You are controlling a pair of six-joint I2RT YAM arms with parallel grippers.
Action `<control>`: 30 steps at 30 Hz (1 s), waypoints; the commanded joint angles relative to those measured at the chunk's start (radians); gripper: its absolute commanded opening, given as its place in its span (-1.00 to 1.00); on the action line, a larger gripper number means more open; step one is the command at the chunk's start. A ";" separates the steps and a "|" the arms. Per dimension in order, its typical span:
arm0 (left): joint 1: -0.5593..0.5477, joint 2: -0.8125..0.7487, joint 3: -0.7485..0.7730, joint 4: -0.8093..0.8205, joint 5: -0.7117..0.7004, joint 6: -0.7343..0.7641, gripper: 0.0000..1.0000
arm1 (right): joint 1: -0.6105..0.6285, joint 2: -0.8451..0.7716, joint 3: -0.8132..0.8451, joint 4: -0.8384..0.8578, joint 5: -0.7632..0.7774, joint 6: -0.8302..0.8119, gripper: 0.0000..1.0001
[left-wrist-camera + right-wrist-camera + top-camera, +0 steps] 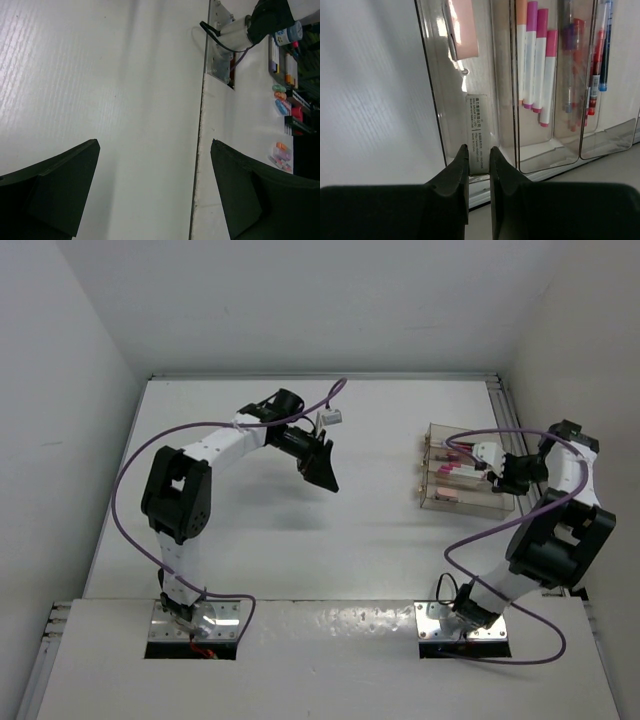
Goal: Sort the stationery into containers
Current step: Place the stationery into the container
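Carefully: your right jaws point(479, 156) are almost closed, pinching what looks like a white labelled eraser point(477, 125). It reaches ahead of them into the end slot of the clear box point(432, 100). A pink eraser point(464, 30) lies farther ahead in that slot, and pink-capped pens point(535, 65) lie to the right. If you part the jaws too little, retreating could drag the eraser out or shove the light box. Your left jaws point(155, 150) gape wide and empty above bare surface point(100, 75).
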State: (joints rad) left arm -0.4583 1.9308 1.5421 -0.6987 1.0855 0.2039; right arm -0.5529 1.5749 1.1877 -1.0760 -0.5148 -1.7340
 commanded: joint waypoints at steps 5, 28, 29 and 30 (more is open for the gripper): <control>0.026 -0.018 0.021 -0.001 -0.068 0.014 1.00 | 0.037 0.080 0.021 0.071 0.027 0.011 -1.00; 0.437 -0.338 -0.177 0.084 -0.384 -0.107 1.00 | 0.310 -0.281 -0.038 0.455 -0.298 1.528 0.78; 0.458 -0.355 -0.215 0.081 -0.406 -0.103 1.00 | 0.338 -0.327 -0.059 0.487 -0.272 1.623 0.83; 0.487 -0.390 -0.232 0.080 -0.412 -0.100 1.00 | 0.356 -0.348 -0.089 0.525 -0.246 1.648 0.86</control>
State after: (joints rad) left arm -0.0174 1.6173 1.3579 -0.6037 0.7341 0.0811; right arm -0.2333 1.2785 1.1698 -0.7422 -0.7387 -0.4973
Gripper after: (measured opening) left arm 0.998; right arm 0.916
